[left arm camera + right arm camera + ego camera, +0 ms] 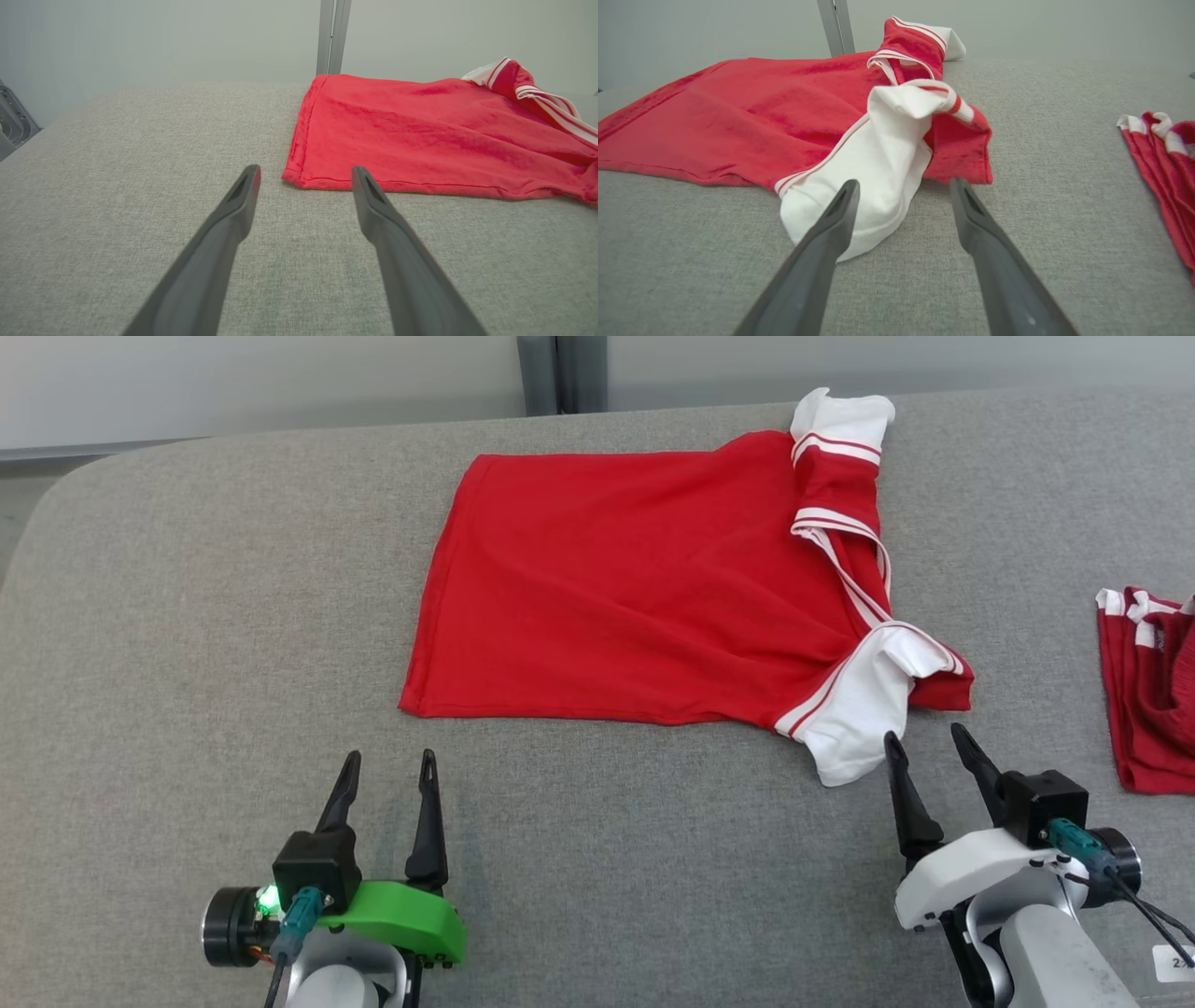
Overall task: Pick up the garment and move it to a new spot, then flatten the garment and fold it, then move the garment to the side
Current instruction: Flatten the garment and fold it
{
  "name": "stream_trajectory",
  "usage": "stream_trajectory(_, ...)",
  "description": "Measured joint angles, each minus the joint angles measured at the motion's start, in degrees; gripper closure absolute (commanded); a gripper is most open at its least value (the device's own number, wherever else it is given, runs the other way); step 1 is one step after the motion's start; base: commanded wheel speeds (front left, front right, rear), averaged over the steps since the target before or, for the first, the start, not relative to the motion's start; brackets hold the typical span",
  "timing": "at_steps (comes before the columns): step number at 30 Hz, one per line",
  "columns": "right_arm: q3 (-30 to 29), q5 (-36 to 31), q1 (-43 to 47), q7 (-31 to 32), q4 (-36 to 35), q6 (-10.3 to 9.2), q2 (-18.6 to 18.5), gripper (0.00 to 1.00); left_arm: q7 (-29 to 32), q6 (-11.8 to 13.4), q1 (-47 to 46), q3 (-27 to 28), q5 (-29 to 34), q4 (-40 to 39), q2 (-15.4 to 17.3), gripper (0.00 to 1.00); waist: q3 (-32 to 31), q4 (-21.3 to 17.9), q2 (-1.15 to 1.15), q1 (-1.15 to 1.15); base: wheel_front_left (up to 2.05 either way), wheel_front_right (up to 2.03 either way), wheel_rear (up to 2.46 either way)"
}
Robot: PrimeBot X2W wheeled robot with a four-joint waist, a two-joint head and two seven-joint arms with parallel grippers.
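Observation:
The garment (635, 588) is a red shirt with white striped sleeves, spread mostly flat on the grey surface, its sleeves bunched along its right side. In the left wrist view the garment's (420, 135) hem corner lies just beyond my open left gripper (306, 173). That left gripper (389, 767) hovers near the front, a little short of the hem. My right gripper (926, 740) is open just in front of the near white sleeve (854, 709). In the right wrist view the right gripper (903, 186) holds nothing, and the sleeve (873, 172) lies beside its left finger.
A second red and white striped cloth (1153, 686) lies bunched at the right edge, also in the right wrist view as the cloth (1162, 163). The grey padded surface (187, 616) ends at a rounded far-left corner, with a pale wall and a metal post (560, 373) behind.

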Motion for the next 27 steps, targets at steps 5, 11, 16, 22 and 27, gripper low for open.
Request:
stream_trajectory(5,-1.55,0.46,-2.37,-0.01,3.32,0.00,0.56,0.00,0.00,-0.21,-0.14,-0.22,0.05,0.01,0.00,0.00,0.62,0.60,0.00,0.00,0.00,0.00,0.00)
stream_trajectory(11,-1.65,0.59,-4.99,-0.01,7.01,0.00,1.36,1.00,0.00,-0.25,-0.16,-0.21,0.40,0.32,0.00,0.00,1.15,1.43,0.00,0.00,0.00,0.00,0.00)
stream_trajectory(16,-2.02,0.79,-4.84,0.00,6.43,0.00,1.38,1.00,0.00,-0.24,-0.09,0.31,0.53,0.52,0.01,0.00,0.38,1.12,0.00,0.00,0.00,0.00,0.00)
stream_trajectory(22,-1.89,1.76,-2.70,-0.01,2.41,0.00,1.29,1.00,0.00,-0.26,1.32,1.45,0.62,0.60,0.01,0.00,-1.74,-0.71,0.00,0.00,0.00,0.00,0.00)
stream_trajectory(27,-1.33,1.96,-0.16,0.00,-2.33,0.00,1.03,1.00,0.00,-0.30,2.71,2.04,0.44,0.76,0.00,0.00,-4.11,-3.06,0.00,0.00,0.00,0.00,0.00)
